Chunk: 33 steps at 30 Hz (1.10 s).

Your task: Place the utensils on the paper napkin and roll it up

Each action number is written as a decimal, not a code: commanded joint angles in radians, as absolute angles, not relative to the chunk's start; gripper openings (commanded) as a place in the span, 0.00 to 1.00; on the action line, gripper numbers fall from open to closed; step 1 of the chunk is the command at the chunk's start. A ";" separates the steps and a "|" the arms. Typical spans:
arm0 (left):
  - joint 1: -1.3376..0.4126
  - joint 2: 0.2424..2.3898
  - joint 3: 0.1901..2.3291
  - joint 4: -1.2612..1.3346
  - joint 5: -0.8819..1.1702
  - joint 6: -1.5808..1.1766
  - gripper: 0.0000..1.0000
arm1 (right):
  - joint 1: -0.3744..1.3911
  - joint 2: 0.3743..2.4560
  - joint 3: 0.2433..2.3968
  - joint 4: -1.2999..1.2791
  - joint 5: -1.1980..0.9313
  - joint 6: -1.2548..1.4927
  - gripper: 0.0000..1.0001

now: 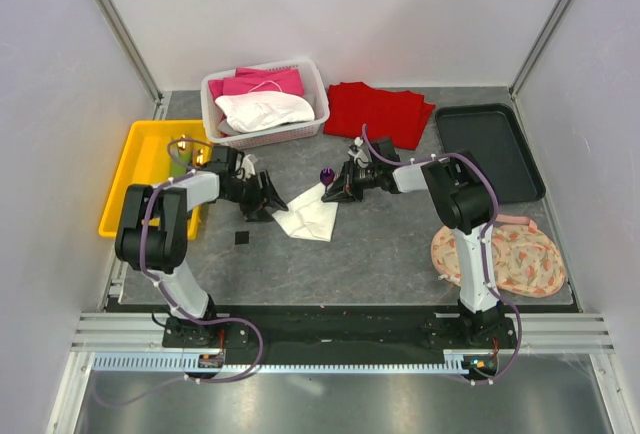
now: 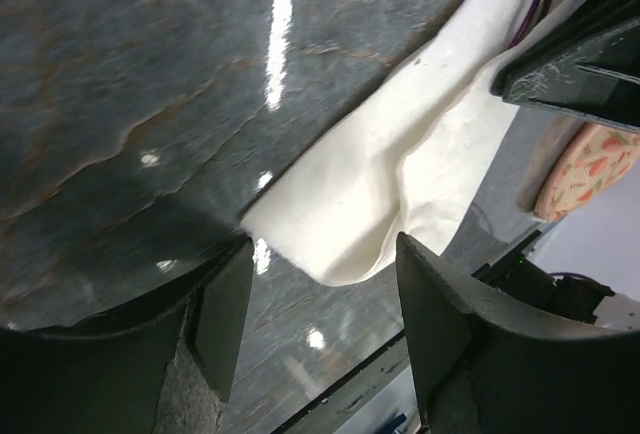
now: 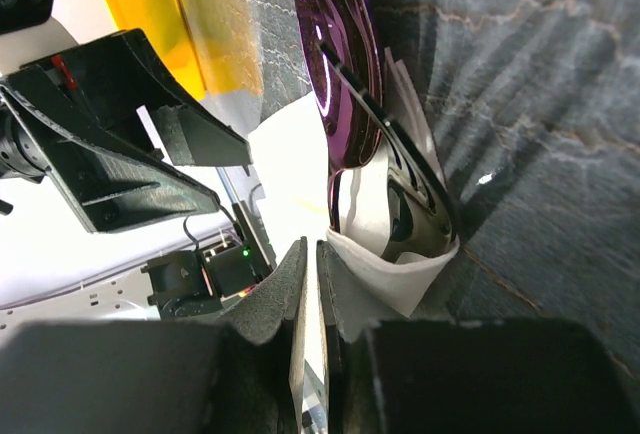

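The big grey stone-look table (image 1: 400, 244) holds everything. The flat yellow plastic tray (image 1: 140, 179) sits off to the left arm's side of the thin off-white paper napkin (image 1: 310, 216). The white plastic basket (image 1: 315, 89) full of cloths sits behind the napkin. The napkin lies crumpled on the table. The left gripper (image 2: 320, 284) is at the napkin's near corner, jaws wide apart, holding nothing. The right gripper (image 3: 312, 264) pinches the napkin's far edge. The shiny purple spoon (image 3: 345, 74) rests there, partly wrapped in the napkin.
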State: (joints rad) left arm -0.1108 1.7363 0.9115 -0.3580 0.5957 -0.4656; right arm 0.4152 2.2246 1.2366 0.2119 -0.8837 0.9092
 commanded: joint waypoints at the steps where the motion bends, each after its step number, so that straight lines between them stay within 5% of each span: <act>1: -0.153 1.827 0.948 -0.341 0.577 -0.483 0.66 | 0.413 2.276 1.236 0.123 -0.755 0.844 0.15; 15: -0.213 1.815 0.917 -0.127 0.804 -0.538 0.59 | 0.416 2.286 1.243 0.114 -0.749 0.839 0.15; 22: -0.225 1.764 0.894 -0.074 0.833 -0.572 0.38 | 0.416 2.287 1.247 0.107 -0.742 0.835 0.15; 24: -0.225 1.744 0.877 -0.051 0.850 -0.589 0.40 | 0.417 2.287 1.247 0.106 -0.741 0.834 0.14; 28: -0.227 1.727 0.865 -0.020 0.848 -0.618 0.60 | 0.419 2.289 1.249 0.104 -0.739 0.833 0.14; 33: -0.225 1.744 0.848 -0.003 0.858 -0.667 0.59 | 0.417 2.287 1.249 0.101 -0.738 0.833 0.14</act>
State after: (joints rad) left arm -0.2222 1.7638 0.8642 -0.0547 0.8230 -0.5976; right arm 0.4171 2.2265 1.2537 0.1757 -0.8818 0.8886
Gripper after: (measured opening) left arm 0.603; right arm 0.143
